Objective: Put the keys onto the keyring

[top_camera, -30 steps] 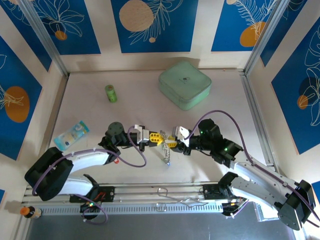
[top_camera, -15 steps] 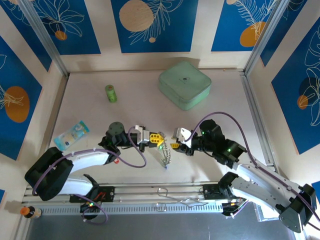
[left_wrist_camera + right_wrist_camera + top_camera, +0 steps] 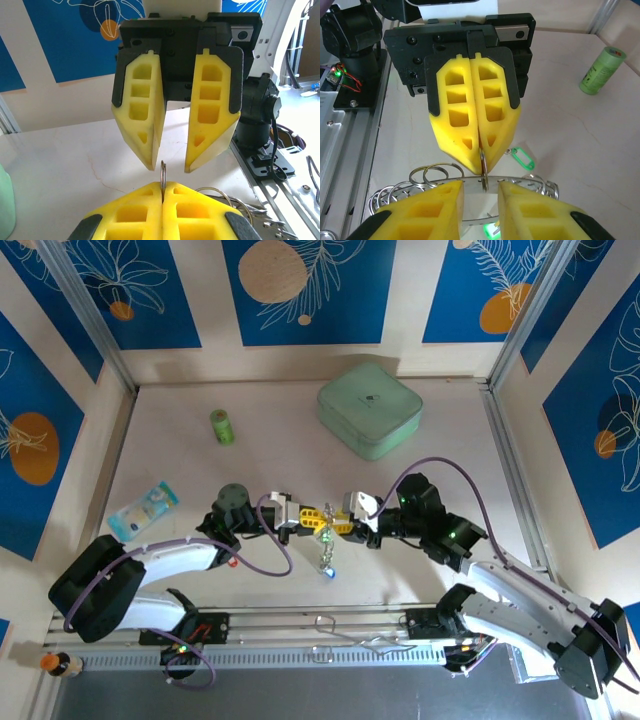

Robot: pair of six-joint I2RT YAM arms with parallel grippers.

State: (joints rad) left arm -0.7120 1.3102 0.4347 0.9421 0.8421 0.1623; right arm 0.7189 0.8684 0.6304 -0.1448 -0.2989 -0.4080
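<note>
My left gripper (image 3: 312,519) holds the keyring (image 3: 326,552) well above the table, so it hangs below the two grippers. In the left wrist view the left gripper (image 3: 163,186) is shut on the edge of a thin metal ring (image 3: 163,175). My right gripper (image 3: 342,528) faces it tip to tip. Its jaws (image 3: 481,185) are open, one on each side of that ring without touching it. The keyring's band (image 3: 520,179) carries several small split rings (image 3: 432,174). A key with a green tag (image 3: 522,159) hangs from it, and a blue tag (image 3: 328,573) hangs at the bottom.
A pale green box (image 3: 369,410) stands at the back right and a green cylinder (image 3: 221,427) at the back left. A light blue packet (image 3: 143,508) lies at the left. The metal rail (image 3: 330,625) runs along the near edge.
The right gripper drew back to the right half a second ago, then came back in against the left gripper's tips with narrower jaws. The hanging keyring swung slightly. The left gripper stayed shut.
</note>
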